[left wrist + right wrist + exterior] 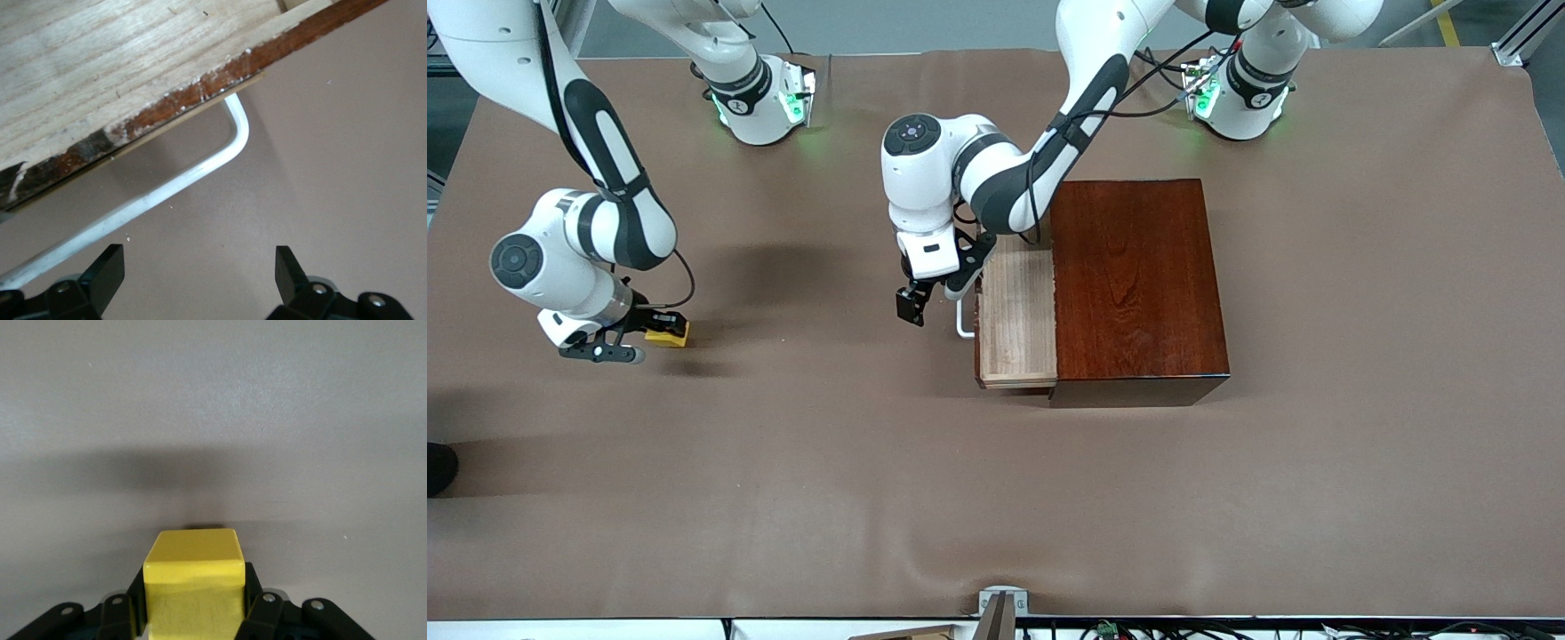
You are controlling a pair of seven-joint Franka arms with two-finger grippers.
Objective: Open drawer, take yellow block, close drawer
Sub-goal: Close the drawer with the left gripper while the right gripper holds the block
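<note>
Gripping one yellow block (193, 577): right end effector (660, 332); left end effector (200, 273) spread; one drawer (1016, 311) open.

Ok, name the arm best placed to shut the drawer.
Left. Its gripper hangs open by the handle of the open drawer; the right gripper is shut on the block.

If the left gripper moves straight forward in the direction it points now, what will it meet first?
The open left gripper points down in front of the drawer, by its white handle. Straight on, it would probably meet the table cover first; the handle lies just off the line, though depth is unclear.
</note>
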